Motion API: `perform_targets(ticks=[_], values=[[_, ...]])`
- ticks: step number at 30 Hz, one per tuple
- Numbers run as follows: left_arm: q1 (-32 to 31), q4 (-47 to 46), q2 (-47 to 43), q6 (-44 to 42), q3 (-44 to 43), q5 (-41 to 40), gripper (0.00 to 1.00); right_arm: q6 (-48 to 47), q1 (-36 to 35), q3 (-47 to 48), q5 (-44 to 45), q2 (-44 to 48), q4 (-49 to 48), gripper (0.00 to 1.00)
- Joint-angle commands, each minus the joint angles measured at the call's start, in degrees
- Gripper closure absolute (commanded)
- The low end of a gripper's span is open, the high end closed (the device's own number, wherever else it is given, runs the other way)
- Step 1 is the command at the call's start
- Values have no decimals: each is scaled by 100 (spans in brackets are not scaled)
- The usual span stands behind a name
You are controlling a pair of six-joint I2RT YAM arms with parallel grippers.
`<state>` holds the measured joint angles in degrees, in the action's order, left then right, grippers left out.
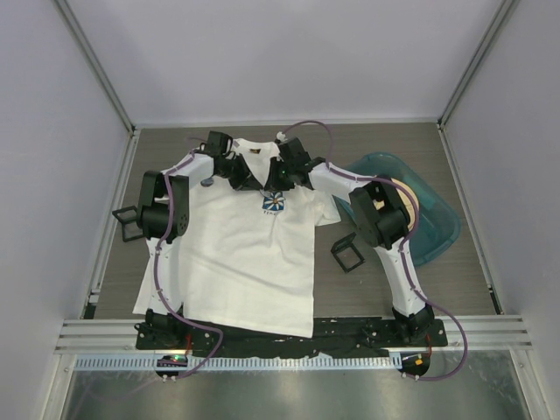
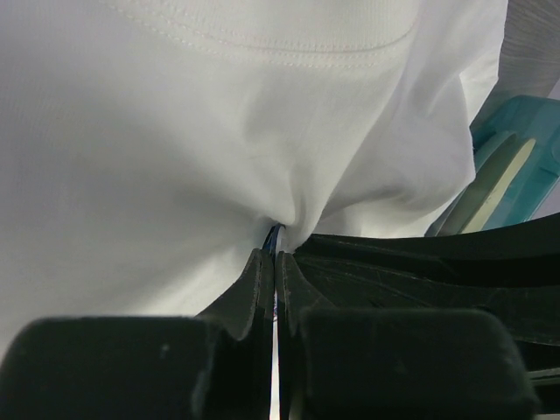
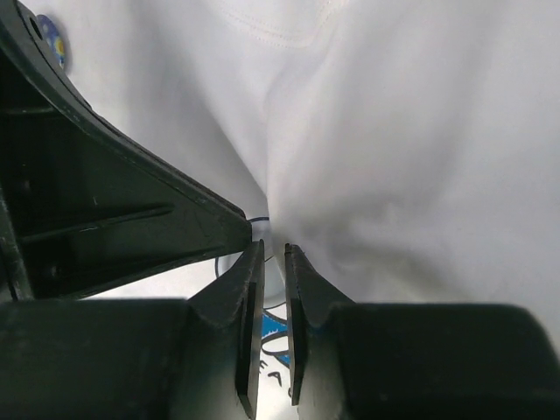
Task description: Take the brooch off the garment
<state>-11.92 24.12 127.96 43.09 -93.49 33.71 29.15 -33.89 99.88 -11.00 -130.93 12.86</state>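
The garment (image 1: pixel 236 254), a white T-shirt, lies flat with its flower print (image 1: pixel 274 203) on the chest. Both grippers meet just above that print, below the collar. My left gripper (image 2: pixel 276 255) is shut, and only a thin dark-blue edge of the brooch (image 2: pixel 275 234) pokes out past its tips. The cloth (image 2: pixel 175 131) puckers toward that spot. My right gripper (image 3: pixel 273 249) comes in from the other side, its fingers a narrow gap apart on a raised fold of the shirt (image 3: pixel 420 157). The print (image 3: pixel 278 337) shows through that gap. From above, the left gripper (image 1: pixel 254 182) and right gripper (image 1: pixel 276 182) almost touch.
A small blue round disc with yellow dots (image 1: pixel 207 182) (image 3: pixel 51 37) lies on the shirt's left shoulder. A teal tub (image 1: pixel 420 206) (image 2: pixel 516 149) sits to the right of the shirt. A small black square box (image 1: pixel 347 252) stands between them, beside the right arm.
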Motion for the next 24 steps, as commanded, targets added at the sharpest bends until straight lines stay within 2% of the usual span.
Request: perform_targets(ticks=[1,15,24], values=[[-12,-206,-289,-11,33,118,100,56,-4,208,37,-20,-108,81],[-3,-197,-245,322,103,12,100,-23,-188,-73,283,77,-170,83],[6,-338,-236,701,297,-14,100,-137,-592,-705,1399,323,-539,83]])
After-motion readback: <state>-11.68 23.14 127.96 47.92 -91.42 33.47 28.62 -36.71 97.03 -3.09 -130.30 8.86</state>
